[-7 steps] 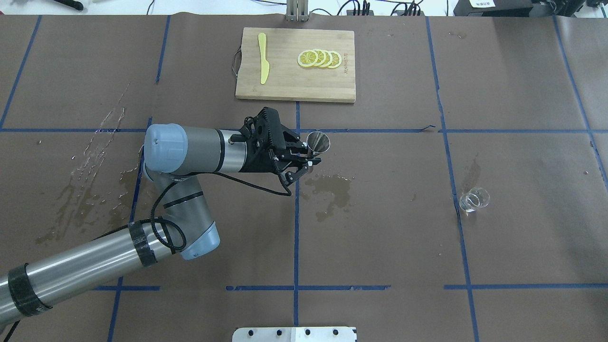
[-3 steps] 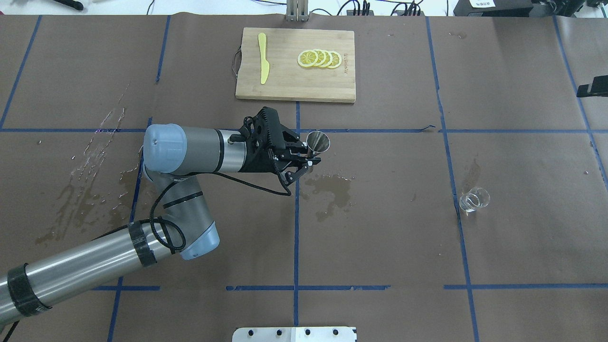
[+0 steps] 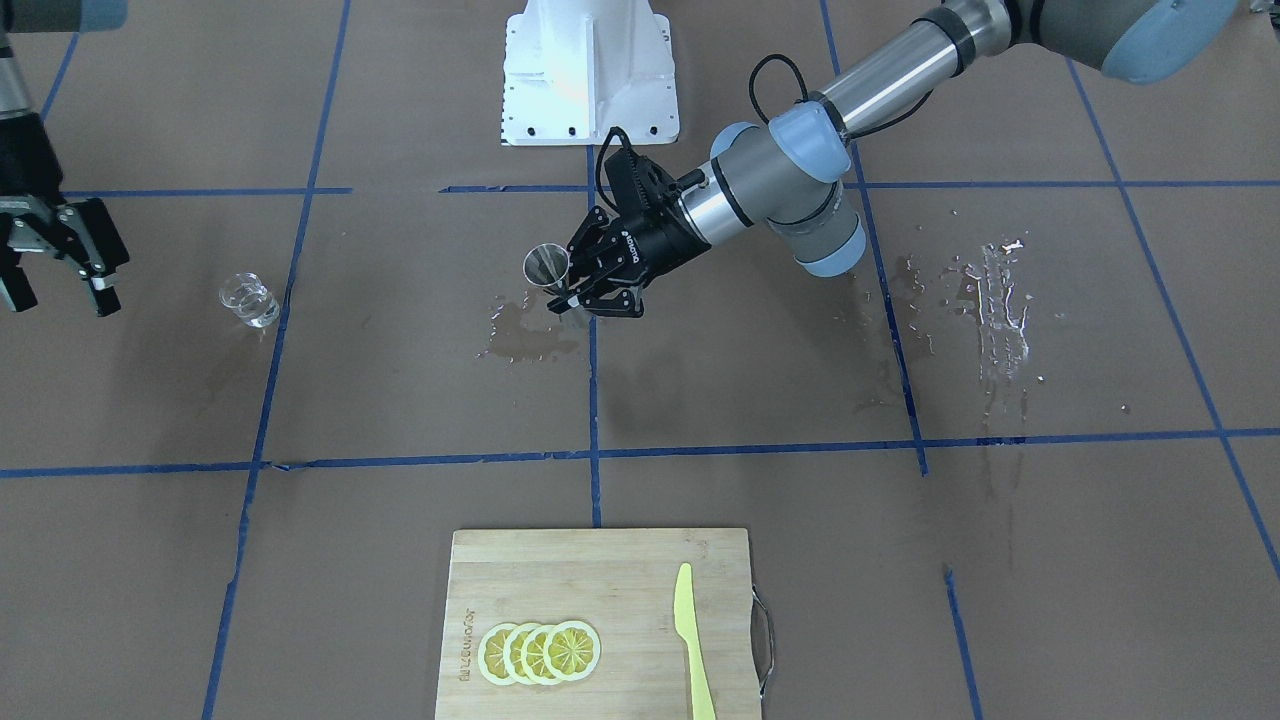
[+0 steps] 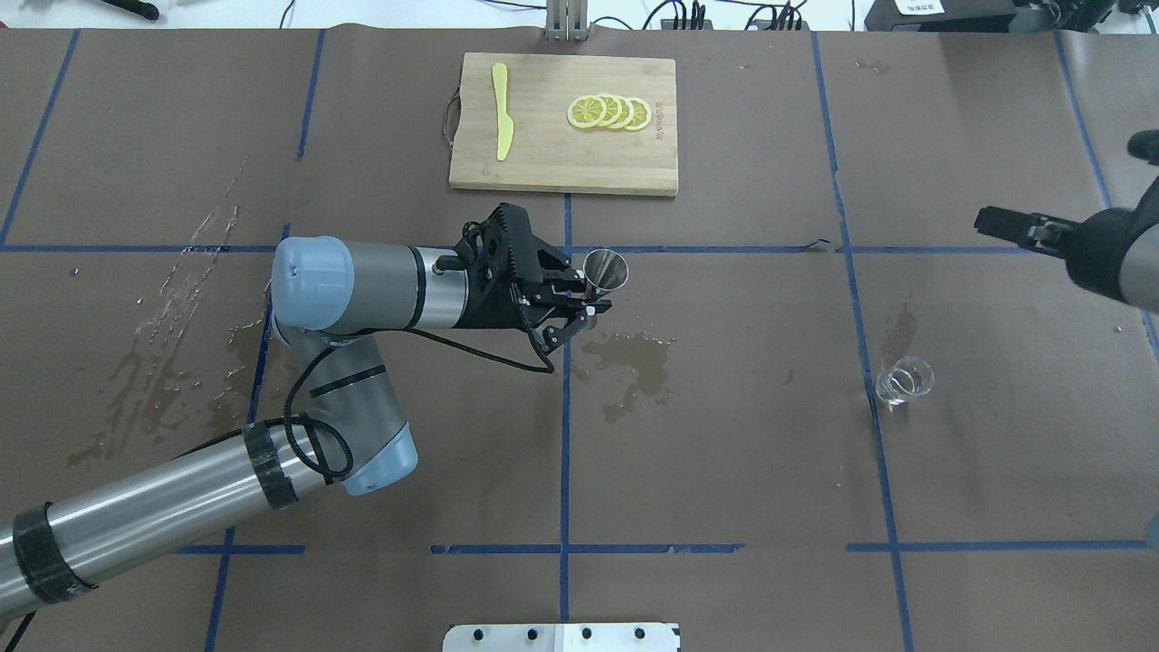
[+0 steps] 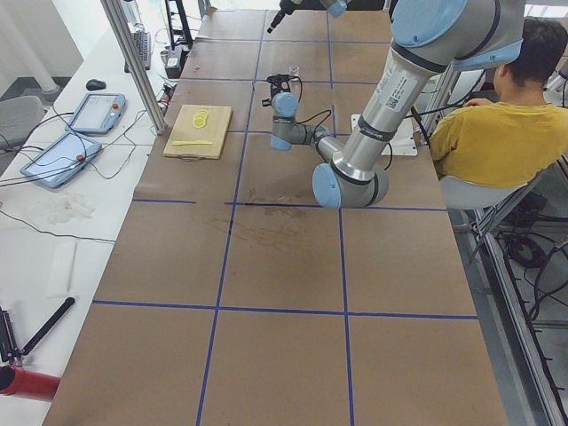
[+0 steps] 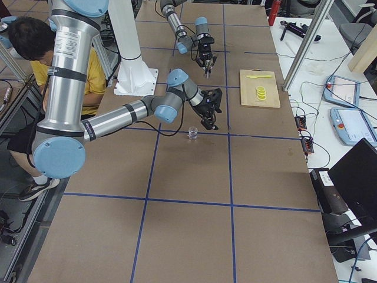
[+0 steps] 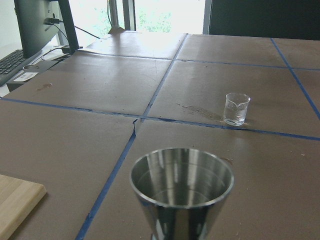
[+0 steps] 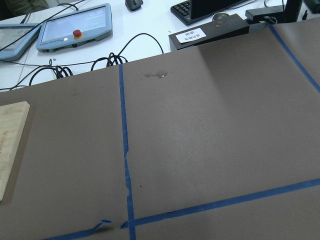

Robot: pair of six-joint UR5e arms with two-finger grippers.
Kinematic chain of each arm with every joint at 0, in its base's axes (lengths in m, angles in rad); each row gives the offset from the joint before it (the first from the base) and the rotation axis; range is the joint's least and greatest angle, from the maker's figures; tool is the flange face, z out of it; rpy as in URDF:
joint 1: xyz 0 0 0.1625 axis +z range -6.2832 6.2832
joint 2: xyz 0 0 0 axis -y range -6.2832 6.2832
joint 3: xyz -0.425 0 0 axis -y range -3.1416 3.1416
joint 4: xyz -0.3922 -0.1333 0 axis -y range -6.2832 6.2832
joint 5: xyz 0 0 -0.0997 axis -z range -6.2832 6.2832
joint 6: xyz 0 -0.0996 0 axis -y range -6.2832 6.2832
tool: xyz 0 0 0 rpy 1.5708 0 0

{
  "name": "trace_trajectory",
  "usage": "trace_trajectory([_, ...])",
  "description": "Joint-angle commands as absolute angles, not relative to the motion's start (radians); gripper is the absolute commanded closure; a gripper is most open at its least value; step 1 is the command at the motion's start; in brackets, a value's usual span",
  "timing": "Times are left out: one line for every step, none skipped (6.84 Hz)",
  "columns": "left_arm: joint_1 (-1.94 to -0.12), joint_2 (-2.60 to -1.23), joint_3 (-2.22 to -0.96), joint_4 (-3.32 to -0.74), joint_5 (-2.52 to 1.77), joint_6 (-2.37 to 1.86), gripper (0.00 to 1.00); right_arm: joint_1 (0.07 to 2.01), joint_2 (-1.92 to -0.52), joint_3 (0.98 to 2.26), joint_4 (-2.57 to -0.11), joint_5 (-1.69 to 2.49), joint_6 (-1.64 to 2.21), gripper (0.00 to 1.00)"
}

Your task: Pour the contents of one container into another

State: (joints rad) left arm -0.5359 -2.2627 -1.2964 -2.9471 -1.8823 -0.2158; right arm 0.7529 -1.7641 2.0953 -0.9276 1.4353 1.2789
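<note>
Clamping the left gripper (image 4: 589,301) on the waist of the upright steel jigger (image 4: 605,270) beside the wet stain (image 4: 634,358), hanging the right gripper (image 3: 62,298), jaws spread, near the clear glass (image 4: 903,378) standing well apart.

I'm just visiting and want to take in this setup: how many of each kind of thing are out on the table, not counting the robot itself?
Cutting board: 1
Yellow knife: 1
Lemon slices: 4
Clear glass: 1
Metal measuring cup: 1
Total: 8
</note>
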Motion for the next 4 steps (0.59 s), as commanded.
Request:
trace_trajectory([-0.537, -2.261, -1.298, -2.948, -1.882, -0.216, 1.00, 0.446, -1.816, 2.097, -0.923, 1.008, 1.426, 0.00])
trace_trajectory([-0.537, -2.261, -1.299, -2.948, -1.881, -0.216, 1.00, 0.339, -1.831, 2.094, -0.923, 0.848, 1.480, 0.00])
trace_trajectory([-0.537, -2.261, -1.299, -2.948, -1.881, -0.216, 1.00, 0.266, -1.832, 2.060, -0.925, 0.725, 1.536, 0.00])
trace_trajectory([-0.537, -2.261, -1.299, -2.948, -1.881, -0.216, 1.00, 0.203, -1.827, 2.025, -0.923, 0.622, 1.540, 0.00])
